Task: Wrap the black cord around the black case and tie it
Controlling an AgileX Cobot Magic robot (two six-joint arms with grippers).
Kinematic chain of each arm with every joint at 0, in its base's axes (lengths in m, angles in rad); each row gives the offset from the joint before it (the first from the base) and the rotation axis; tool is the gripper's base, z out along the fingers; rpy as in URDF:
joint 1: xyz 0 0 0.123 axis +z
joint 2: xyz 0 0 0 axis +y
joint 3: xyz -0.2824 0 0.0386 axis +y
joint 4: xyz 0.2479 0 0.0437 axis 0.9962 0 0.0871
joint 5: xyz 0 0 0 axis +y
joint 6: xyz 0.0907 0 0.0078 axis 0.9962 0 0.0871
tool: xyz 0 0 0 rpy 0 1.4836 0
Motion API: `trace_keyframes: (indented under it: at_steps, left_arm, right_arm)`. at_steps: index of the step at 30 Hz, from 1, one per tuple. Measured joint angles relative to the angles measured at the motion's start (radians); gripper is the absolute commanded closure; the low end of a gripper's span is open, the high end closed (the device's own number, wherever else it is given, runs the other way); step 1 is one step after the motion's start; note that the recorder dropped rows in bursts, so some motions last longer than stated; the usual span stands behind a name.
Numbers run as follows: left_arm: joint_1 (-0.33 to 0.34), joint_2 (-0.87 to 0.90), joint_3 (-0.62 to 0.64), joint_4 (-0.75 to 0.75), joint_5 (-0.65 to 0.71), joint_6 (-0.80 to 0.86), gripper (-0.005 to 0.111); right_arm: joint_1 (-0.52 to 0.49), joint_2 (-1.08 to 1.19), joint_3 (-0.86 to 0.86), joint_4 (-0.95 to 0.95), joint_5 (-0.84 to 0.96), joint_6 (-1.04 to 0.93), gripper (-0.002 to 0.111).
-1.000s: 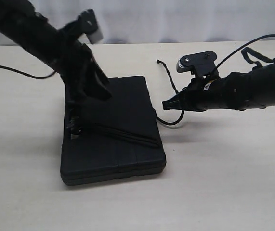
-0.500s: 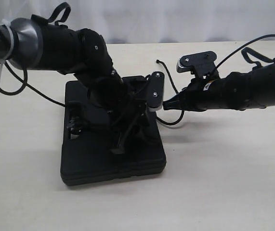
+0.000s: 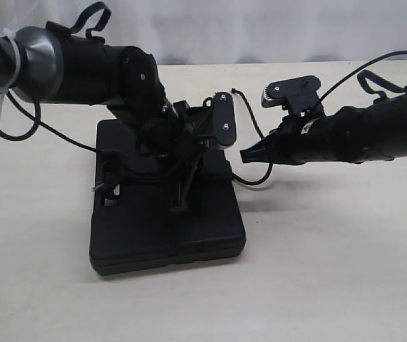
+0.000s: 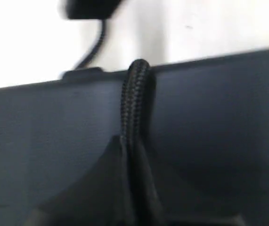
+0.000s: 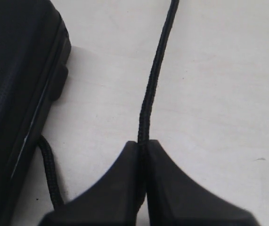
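Observation:
The black case (image 3: 167, 228) lies flat on the table, left of centre. My left gripper (image 3: 180, 205) reaches down over its lid and is shut on the black cord (image 4: 134, 99). In the left wrist view a short piece of the cord sticks out of the closed jaws to about the case's (image 4: 219, 122) far edge. To the right of the case, my right gripper (image 3: 246, 152) is shut on another stretch of the cord (image 3: 245, 108). That stretch's free end lies on the table behind. In the right wrist view the cord (image 5: 152, 80) leaves the shut right gripper (image 5: 143, 144) beside the case (image 5: 16, 80).
The pale wooden table (image 3: 331, 271) stretches in front and to the right of the case. A loop of cord (image 3: 259, 181) lies by the case's right edge. The thick arm cables (image 3: 0, 107) hang at the left, and a pale curtain closes the back.
My left arm swung from the case's left side to over its lid, and its gripper went from open to shut on the cord. The right arm stayed still.

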Motion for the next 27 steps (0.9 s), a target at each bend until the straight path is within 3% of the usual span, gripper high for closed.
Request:
trace_keyframes:
  at_steps: [5,15,27]
  left_arm:
    - [0.029,0.000,0.000,0.007,-0.140,-0.176,0.107]
    - [0.172,0.000,0.000,0.007,-0.355,-0.507,0.107]
    - [0.223,0.000,0.000,0.005,-0.413,-0.549,0.107]
  right_arm:
    - [0.000,0.000,0.000,0.000,-0.022,-0.022,0.104]
    - [0.000,0.000,0.000,-0.020,-0.130,-0.093,0.104]
    - [0.062,-0.051,0.050,-0.143,-0.239,-0.095,0.104]
